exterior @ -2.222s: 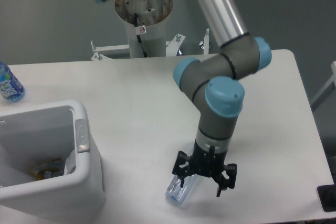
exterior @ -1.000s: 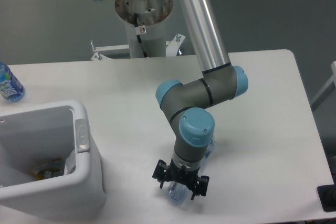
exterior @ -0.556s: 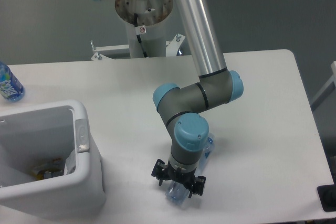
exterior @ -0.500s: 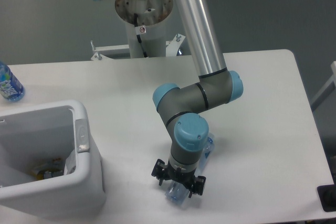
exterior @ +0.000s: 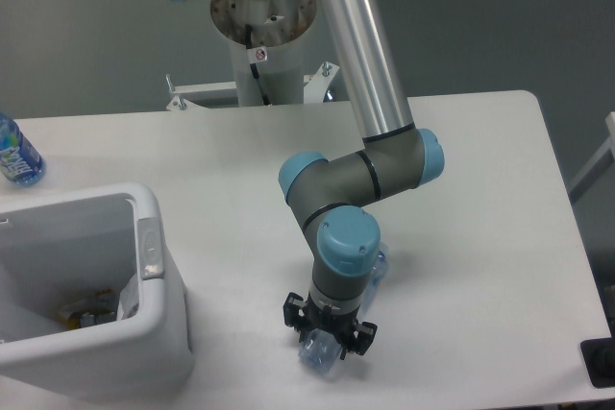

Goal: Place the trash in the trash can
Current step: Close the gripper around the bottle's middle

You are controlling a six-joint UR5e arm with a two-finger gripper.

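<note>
The crushed clear plastic bottle [exterior: 315,355] lies on the white table near its front edge, with its far end [exterior: 378,264] showing behind the wrist. My gripper [exterior: 327,341] points straight down over it, fingers on either side and closed in on the bottle, which still rests on the table. The white trash can [exterior: 154,266] stands at the front left, well left of the gripper. A crumpled whitish wrapper [exterior: 126,299] lies inside it against the right wall.
An uncrushed bottle with a blue label [exterior: 16,155] stands at the table's left edge behind the trash can. The robot's base column [exterior: 261,40] rises behind the table. A black object [exterior: 600,362] sits off the table's front right corner.
The arm swung left and lowered over the crushed bottle. In the last half second the fingers narrowed around it and the bottle shifted slightly.
</note>
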